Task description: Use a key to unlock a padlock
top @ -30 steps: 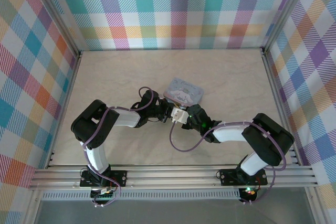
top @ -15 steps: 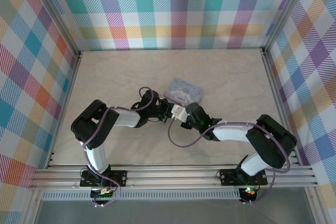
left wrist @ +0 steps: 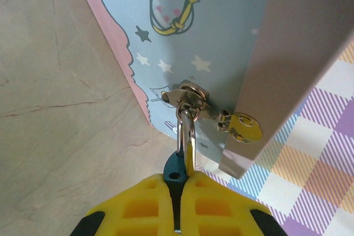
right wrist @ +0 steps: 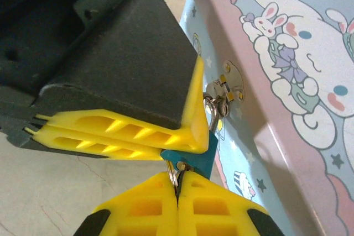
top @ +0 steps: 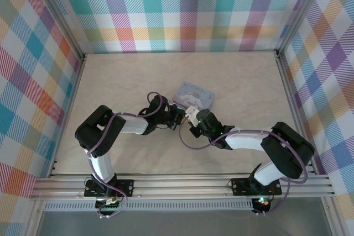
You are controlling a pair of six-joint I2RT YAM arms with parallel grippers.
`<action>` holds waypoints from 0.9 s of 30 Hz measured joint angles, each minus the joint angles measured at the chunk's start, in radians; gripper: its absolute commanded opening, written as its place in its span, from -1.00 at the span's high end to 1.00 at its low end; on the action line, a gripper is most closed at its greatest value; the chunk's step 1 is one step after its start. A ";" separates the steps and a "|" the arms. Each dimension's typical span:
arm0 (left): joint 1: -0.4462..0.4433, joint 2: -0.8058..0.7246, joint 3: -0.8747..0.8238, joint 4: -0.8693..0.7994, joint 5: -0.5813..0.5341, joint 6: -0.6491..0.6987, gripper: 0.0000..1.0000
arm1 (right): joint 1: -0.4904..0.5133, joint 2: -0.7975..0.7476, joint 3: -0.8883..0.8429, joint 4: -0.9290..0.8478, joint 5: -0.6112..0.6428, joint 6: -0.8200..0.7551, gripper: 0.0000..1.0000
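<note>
While the left gripper (left wrist: 176, 183) stays clamped on the dark blue body of the padlock (left wrist: 175, 168), the right arm has turned its gripper over the last second. In the top view it has barely shifted, and the right gripper (top: 191, 115) still sits by the pale blue cartoon tin (top: 193, 95), nose to nose with the left one.

The padlock hangs at the tin's near side. Its silvery shackle (left wrist: 187, 131) is threaded through the hasp (left wrist: 191, 95) on the tin's front wall and has one leg out of the body, so the lock is open. The tin lies on the marbled table (left wrist: 55, 81), and the padlock's body is held just clear of it.

In the right wrist view the right gripper's yellow fingers are pressed together. A sliver of silvery metal shows at their tips, which I take to be the key (right wrist: 172, 173), and it touches the underside of the padlock's body. With the lock open I take the blade to be already in the keyhole.

The open shackle suggests the insertion step is done, with one arm bracing the lock and the other holding the key. The turn has been made too. With the padlock pinned by its body, any misalignment would more likely have tugged the tin than seated the key.
</note>
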State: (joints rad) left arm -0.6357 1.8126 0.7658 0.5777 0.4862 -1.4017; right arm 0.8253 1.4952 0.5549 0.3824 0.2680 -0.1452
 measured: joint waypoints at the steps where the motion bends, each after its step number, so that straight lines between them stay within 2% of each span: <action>1: -0.001 0.000 0.000 0.000 0.000 0.002 0.74 | 0.000 0.000 -0.004 0.008 -0.003 0.030 1.00; 10: 0.000 -0.021 -0.004 -0.044 -0.008 0.047 0.31 | 0.000 0.018 -0.048 0.097 -0.034 0.261 1.00; 16: 0.025 -0.135 -0.036 -0.120 -0.032 0.095 -0.02 | -0.005 0.017 -0.072 0.118 -0.054 0.352 1.00; 20: 0.061 -0.209 -0.040 -0.188 -0.045 0.143 -0.14 | -0.026 0.003 -0.072 0.113 -0.089 0.406 1.00; 27: 0.151 -0.306 -0.003 -0.392 -0.068 0.273 -0.28 | -0.106 -0.051 -0.078 0.079 -0.221 0.541 1.00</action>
State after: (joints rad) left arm -0.4843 1.5066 0.7624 0.1856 0.4183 -1.1286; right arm 0.7197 1.4445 0.4767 0.4610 0.0471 0.3954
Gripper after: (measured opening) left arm 0.628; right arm 0.053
